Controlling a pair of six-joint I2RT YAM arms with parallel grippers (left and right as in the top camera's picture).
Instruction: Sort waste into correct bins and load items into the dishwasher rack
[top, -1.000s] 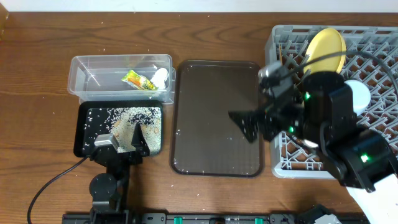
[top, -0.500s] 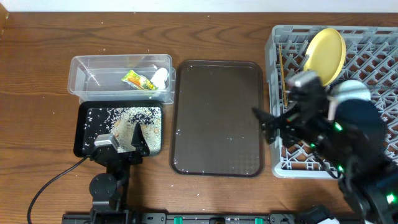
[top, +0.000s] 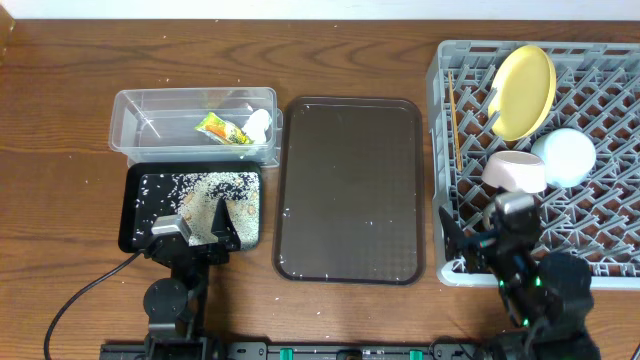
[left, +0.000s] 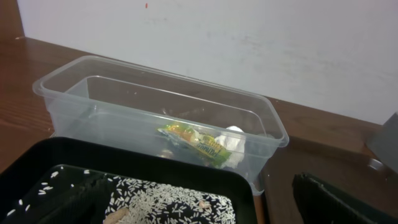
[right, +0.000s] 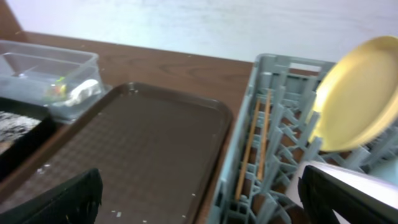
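The clear tub (top: 118, 110) holds the green-and-orange snack wrapper (top: 222, 128) and the white scrap (top: 259, 121); both show in the left wrist view, wrapper (left: 193, 142) and scrap (left: 234, 139). The black tray (top: 128, 205) holds rice grains (top: 205, 185). My left gripper (top: 195, 229) is open and empty, well above its front part. The grey rack (top: 610, 60) holds the yellow plate (top: 523, 78), light-blue bowl (top: 566, 157), white-pinkish bowl (top: 514, 170) and chopsticks (top: 455, 120). My right gripper (top: 488, 243) is open and empty over the rack's front left corner. The cup is hidden.
The dark-brown serving tray (top: 350, 190) lies between the bins and the rack, with a few stray grains on it. Stray grains also dot the table around the bins. The right arm's body fills the front right edge.
The right arm has drawn back from over the serving tray and rack to the front edge. The two bowls in the rack have come into view. The left arm has not moved.
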